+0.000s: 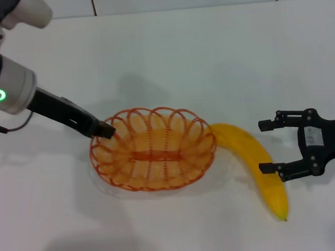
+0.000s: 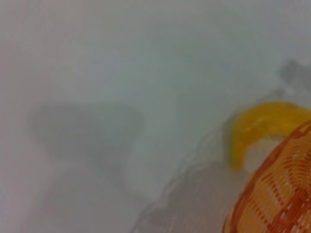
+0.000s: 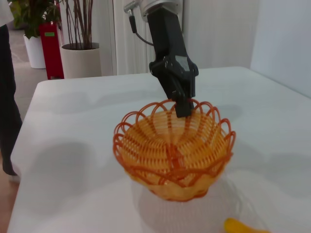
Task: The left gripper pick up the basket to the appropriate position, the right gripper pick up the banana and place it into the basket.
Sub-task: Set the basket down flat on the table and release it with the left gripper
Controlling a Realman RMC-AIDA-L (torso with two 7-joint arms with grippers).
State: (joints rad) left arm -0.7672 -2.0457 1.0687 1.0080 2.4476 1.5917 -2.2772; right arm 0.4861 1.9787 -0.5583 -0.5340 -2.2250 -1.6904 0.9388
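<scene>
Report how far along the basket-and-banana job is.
Done: the left tool has reached the rim of the shallow orange wire basket, which is held up above the white table. In hand: positioning the basket. Left: the curved yellow banana lies beside it, outside; the right tool is open nearby.

I see bare white table (image 1: 168, 51) behind, in front of and to the left of the basket (image 1: 153, 149). My left gripper (image 1: 103, 130) sits closed on the basket's left rim, blocking that side. The banana (image 1: 257, 168) lies near its right rim. My right gripper (image 1: 265, 146) hangs open just beside the banana, nothing between them.
</scene>
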